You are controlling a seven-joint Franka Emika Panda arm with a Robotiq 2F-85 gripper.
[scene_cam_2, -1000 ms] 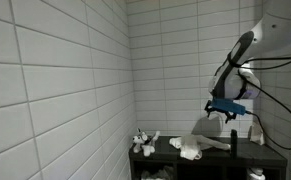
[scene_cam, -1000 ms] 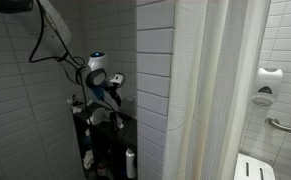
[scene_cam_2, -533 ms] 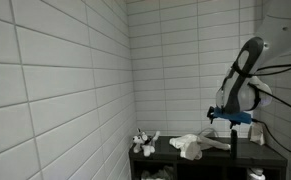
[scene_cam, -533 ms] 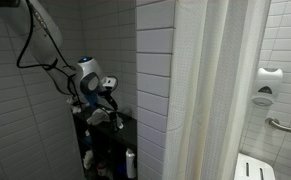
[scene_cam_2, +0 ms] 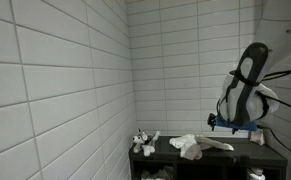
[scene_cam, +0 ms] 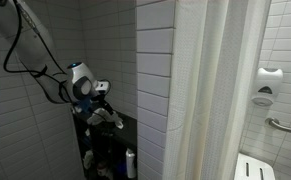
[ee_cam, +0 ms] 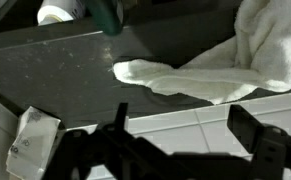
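Wrist view: gripper [ee_cam: 180, 125] fingers are dark and out of focus, with their bases cut by the bottom edge. White cloth [ee_cam: 220, 70] runs off the right edge. White bottle [ee_cam: 63, 12] and teal object [ee_cam: 110, 14] are clipped by the top edge; can't tell what the teal one is. Packet [ee_cam: 30, 148] is clipped bottom left, print unreadable. In an exterior view the tiled wall [scene_cam: 155, 90] hides one end of the shelf [scene_cam: 123, 126]; the items underneath are too dark to name. In an exterior view the arm [scene_cam_2: 247, 85] is cut by the right edge, and the fingertips are probably too small to resolve.
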